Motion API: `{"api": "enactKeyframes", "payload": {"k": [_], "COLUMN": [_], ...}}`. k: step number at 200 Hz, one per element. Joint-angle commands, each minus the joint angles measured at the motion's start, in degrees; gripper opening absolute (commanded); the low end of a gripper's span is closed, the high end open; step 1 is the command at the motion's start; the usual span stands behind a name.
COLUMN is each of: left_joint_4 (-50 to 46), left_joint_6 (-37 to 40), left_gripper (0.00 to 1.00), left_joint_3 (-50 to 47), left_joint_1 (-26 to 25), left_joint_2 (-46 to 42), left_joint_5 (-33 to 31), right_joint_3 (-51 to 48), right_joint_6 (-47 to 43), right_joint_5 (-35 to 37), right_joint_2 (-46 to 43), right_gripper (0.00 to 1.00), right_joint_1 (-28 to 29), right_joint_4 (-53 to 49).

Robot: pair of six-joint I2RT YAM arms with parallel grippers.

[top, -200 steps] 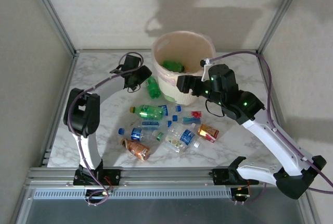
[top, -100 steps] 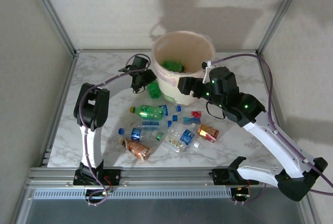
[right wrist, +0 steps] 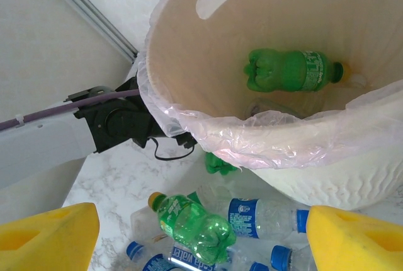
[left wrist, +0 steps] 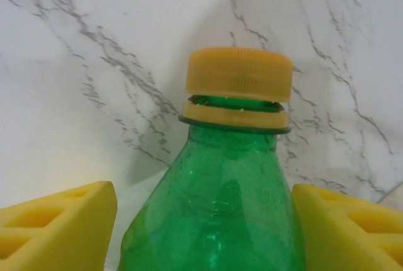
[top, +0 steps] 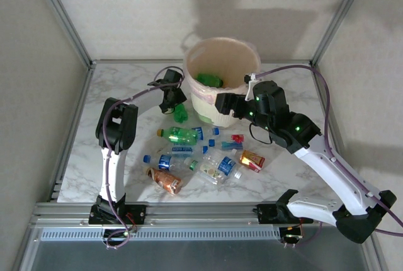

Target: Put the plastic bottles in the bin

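Note:
The bin is a cream bucket with a pinkish liner, at the back of the table, and a green bottle lies inside it. My left gripper is at the bin's left foot, closing round another green bottle with a yellow cap. Its yellow fingers stand at that bottle's flanks. My right gripper hangs open beside the bin's rim, nothing between its pads. Below it lie a green bottle and blue-labelled clear ones.
Loose bottles are heaped on the marble in front of the bin: a green one, clear blue-capped ones, an orange one and a red-yellow one. Metal frame posts bound the table. The left arm's cable runs past the bin.
My left gripper has moved down to the bin's foot and narrowed its jaws round the green bottle, which shifted slightly. The right arm has hardly moved.

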Motion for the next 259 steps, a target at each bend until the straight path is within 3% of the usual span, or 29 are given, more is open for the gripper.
{"api": "enactKeyframes", "payload": {"k": [1,42,84,138,184,259], "left_joint_4": [-3.32,-0.86,0.93,3.8,10.19,25.2], "left_joint_6": [2.08,1.01,-0.06,-1.64,-4.83,-10.46], "left_gripper": [0.67,0.53,0.51,0.51,0.51,0.55], "left_joint_3": [0.35,-2.66,-3.91,-6.36,-10.87,-16.98], "left_joint_1": [-0.22,0.75,2.12,4.73,7.41,7.02], "left_joint_2": [0.63,-1.12,-4.75,-16.15,-28.25,-45.5], "left_joint_5": [-4.12,-3.61,-2.72,-2.49,6.34,21.32], "right_joint_3": [1.15,2.0,2.75,3.85,4.61,5.35], "right_joint_6": [0.22,-0.1,-0.25,-0.59,-0.85,1.38], "right_joint_5": [0.99,1.27,0.85,-0.46,-1.49,-8.05], "right_joint_2": [0.36,0.85,1.28,2.04,3.84,4.33], "right_gripper": [0.86,0.86,0.86,0.86,0.88,0.93], "right_joint_1": [0.67,0.63,0.74,1.77,4.19,7.16], "right_joint_4": [0.42,0.06,-0.4,0.22,1.19,10.51]}}
